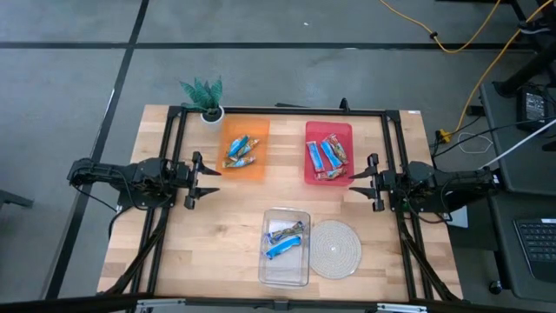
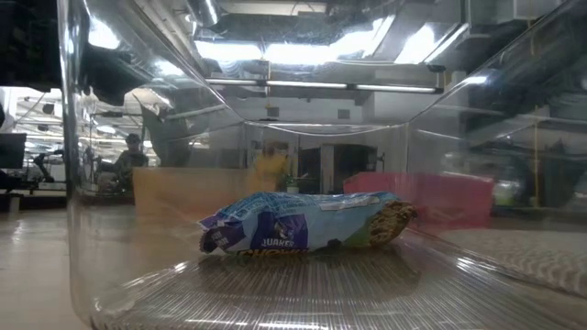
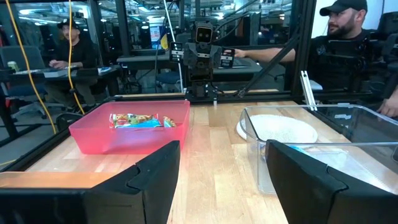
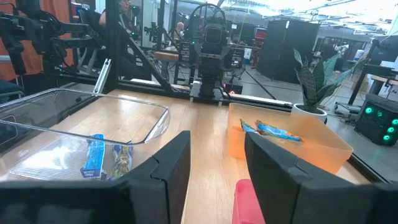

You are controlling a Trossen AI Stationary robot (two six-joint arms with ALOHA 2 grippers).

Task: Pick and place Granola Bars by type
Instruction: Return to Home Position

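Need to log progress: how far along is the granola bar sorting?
Not finished yet: granola bars lie in the orange tray, red tray and clear tray, none loose on the table. Nothing is in hand; the left gripper and right gripper sit open and empty at the table's sides. The two bars in the clear tray remain.

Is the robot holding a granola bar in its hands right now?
No, nothing is held. The left gripper and the right gripper are both open and empty.
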